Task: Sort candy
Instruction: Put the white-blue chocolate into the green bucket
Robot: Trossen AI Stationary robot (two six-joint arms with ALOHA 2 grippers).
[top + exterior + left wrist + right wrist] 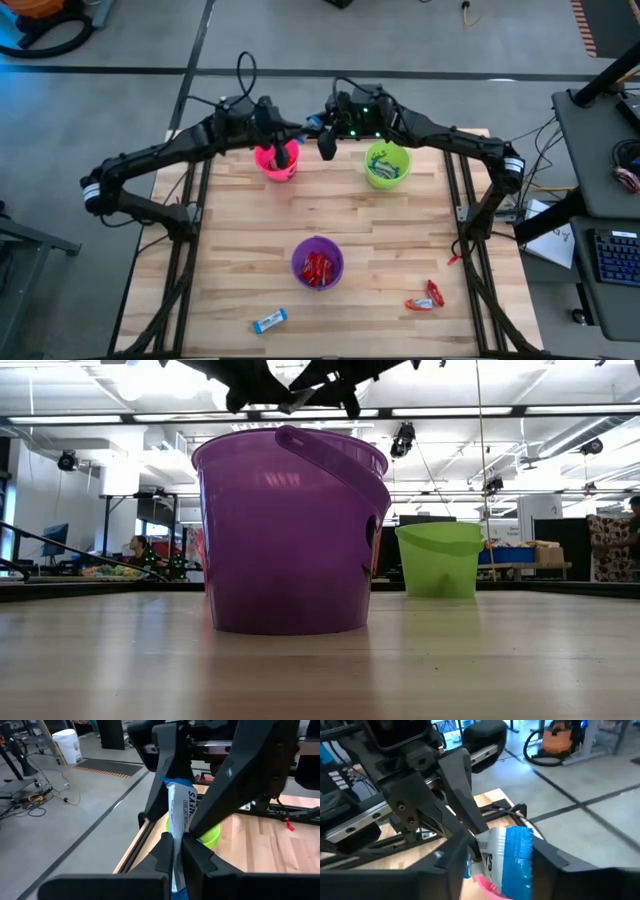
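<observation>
A blue-and-white candy [180, 807] hangs in the air above the pink cup [277, 160] at the table's far side. My left gripper [173, 856] is shut on it. My right gripper [501, 865] faces the left one with its fingers on either side of the candy's other end [512, 852], open. A purple cup [317, 262] near the middle holds red candies. A green cup [387, 165] stands at the far right. One blue-and-white candy [269, 320] and two red ones [425, 298] lie on the table near its front edge. My left gripper pinches one end of the candy's wrapper [175, 851] between its two fingers, coming about level from the table's left. The candy sticks out past the fingertips along them, lifted clear above the pink cup. My right gripper: the wrapper's blue edge [530, 847] reaches one finger; whether it touches, I cannot tell.
The two arms meet over the table's far edge between the pink and green cups. In the low view the purple cup [290, 530] stands close in front and the green cup [440, 560] behind it. The table between the purple cup and the two far cups is bare wood.
</observation>
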